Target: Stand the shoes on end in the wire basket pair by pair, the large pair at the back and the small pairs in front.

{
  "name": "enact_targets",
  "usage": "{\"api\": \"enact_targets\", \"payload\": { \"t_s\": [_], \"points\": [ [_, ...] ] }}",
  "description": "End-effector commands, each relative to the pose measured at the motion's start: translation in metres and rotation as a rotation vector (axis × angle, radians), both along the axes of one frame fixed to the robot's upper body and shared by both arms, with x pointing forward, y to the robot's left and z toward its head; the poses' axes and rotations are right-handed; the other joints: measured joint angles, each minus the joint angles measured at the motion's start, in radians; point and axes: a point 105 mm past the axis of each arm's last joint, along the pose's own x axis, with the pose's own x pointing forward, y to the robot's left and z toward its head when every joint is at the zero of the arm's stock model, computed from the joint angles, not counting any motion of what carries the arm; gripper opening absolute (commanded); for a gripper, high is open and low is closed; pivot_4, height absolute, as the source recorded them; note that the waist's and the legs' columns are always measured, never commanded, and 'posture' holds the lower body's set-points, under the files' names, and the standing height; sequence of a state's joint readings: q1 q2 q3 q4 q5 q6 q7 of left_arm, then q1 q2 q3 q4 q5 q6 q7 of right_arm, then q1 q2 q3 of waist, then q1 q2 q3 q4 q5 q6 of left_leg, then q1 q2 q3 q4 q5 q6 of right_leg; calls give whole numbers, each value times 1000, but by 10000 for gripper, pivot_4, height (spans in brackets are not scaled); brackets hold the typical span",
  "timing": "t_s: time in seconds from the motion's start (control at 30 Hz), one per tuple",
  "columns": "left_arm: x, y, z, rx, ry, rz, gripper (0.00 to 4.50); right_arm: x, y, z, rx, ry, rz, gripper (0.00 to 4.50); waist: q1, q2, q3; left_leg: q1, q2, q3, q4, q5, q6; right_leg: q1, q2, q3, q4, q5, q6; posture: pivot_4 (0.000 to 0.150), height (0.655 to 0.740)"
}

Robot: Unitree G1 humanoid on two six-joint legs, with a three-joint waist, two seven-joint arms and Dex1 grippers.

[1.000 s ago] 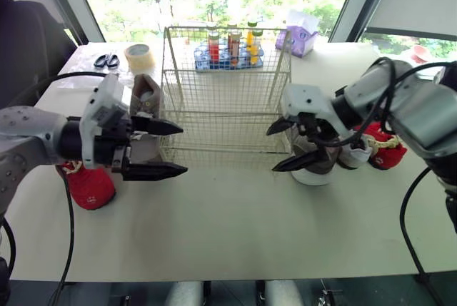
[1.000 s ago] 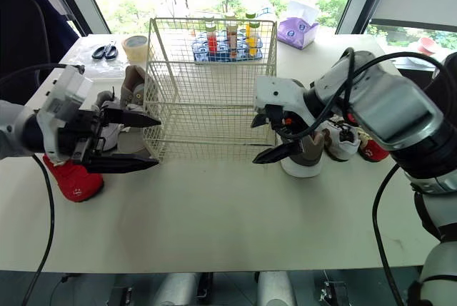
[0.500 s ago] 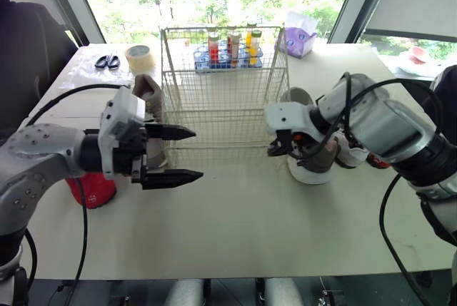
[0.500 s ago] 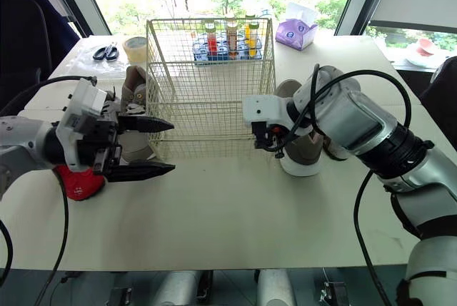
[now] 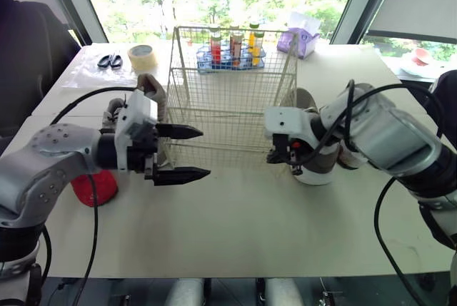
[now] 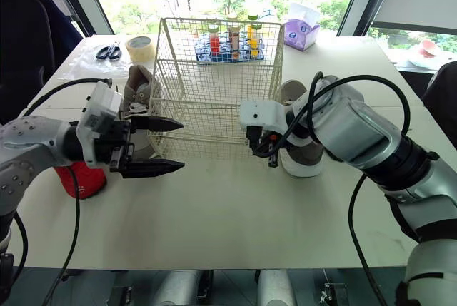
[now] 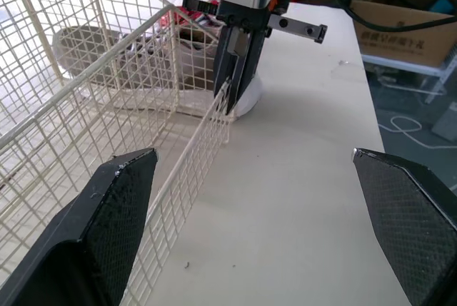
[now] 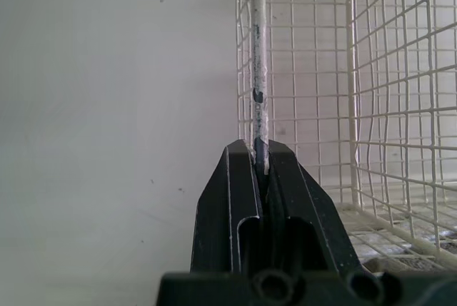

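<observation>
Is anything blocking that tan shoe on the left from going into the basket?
Only the left wall of the wire basket, right beside the tan shoe; its top is open.

Our left arm (image 5: 50, 157) half hides the red shoe (image 5: 106, 186) at centre left; our right arm (image 5: 378, 131) masks much of the grey shoe (image 5: 318, 167).
</observation>
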State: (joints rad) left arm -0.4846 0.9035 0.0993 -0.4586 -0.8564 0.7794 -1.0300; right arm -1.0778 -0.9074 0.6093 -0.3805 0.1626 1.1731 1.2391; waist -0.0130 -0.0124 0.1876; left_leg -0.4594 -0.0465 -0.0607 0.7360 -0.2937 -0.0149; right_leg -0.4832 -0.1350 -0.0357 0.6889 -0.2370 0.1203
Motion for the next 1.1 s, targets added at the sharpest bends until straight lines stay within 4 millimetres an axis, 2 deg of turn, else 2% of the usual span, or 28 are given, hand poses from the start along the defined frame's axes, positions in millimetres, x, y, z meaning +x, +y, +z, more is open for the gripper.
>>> {"api": "enact_targets", "payload": {
  "t_s": [0.03,0.43,0.53,0.57,0.63,0.67,0.77,0.87,0.9,0.97,1.0,1.03,1.07,1.1],
  "points": [
    [0,-1,6,3,-42,-11,45000,6,-5,8,21,-58,-17,564,0,0,0,1,0,0,0,0,0,1,0,0,0,0,0,1500,6563],
    [1,-5,5,5,-43,-14,45000,16,-15,3,-22,-123,72,564,-1,0,0,12,0,1,0,0,0,11,0,0,0,0,0,1500,6563],
    [1,-6,5,6,-42,-17,45000,13,-14,3,-15,-127,91,9296,1,0,0,12,0,0,0,0,0,11,0,0,0,0,0,1500,6563],
    [1,-6,6,4,-41,-21,45000,11,-13,7,-2,-128,93,13592,1,0,0,12,0,0,0,0,0,11,0,0,0,0,0,1500,6563],
    [-1,-6,9,-15,-28,-27,45000,6,-7,27,77,-153,78,22257,0,0,0,12,0,1,0,0,0,11,0,0,0,0,0,1500,6563],
    [-1,-5,11,-31,-15,-29,45000,0,-3,41,138,-147,76,28120,0,0,0,12,0,1,0,0,0,10,0,0,0,0,0,1500,6563],
    [-1,-2,18,-127,48,-39,45000,-17,4,81,295,-161,42,40984,-2,0,0,10,0,1,0,0,0,8,0,1,2,0,0,1500,6563],
    [0,-3,13,-142,105,-57,45000,-24,-1,118,471,-236,-44,40984,0,-1,-1,11,1,0,-1,0,0,9,1,1,2,0,0,1500,6563],
    [0,-3,12,-142,115,-59,45000,-25,-2,124,522,-239,-68,40984,0,-1,-1,12,1,0,-1,0,0,10,1,0,2,0,0,1500,6563],
    [0,-8,12,-162,153,-72,45000,-26,-11,150,702,-354,-101,40984,1,-1,-1,13,1,0,-1,0,0,10,1,1,2,0,0,1500,6563],
    [1,-10,12,-177,172,-76,45000,-24,-22,156,768,-410,-156,43101,4,-1,-1,13,1,0,-1,0,0,11,1,1,2,0,0,1500,6563],
    [1,-13,12,-192,190,-84,45000,-20,-37,156,815,-452,-237,43101,8,-1,-1,13,0,0,-1,0,0,11,0,1,2,0,0,1500,6563],
    [1,-14,13,-201,201,-87,45000,-18,-45,154,834,-471,-291,43101,13,-3,-2,13,0,0,0,0,0,11,1,1,2,0,0,1500,6563],
    [3,-17,12,-204,192,-72,45000,-15,-63,146,871,-503,-384,43101,17,-4,-2,13,0,0,0,0,0,12,1,1,2,0,0,1500,6563]
  ]
}}
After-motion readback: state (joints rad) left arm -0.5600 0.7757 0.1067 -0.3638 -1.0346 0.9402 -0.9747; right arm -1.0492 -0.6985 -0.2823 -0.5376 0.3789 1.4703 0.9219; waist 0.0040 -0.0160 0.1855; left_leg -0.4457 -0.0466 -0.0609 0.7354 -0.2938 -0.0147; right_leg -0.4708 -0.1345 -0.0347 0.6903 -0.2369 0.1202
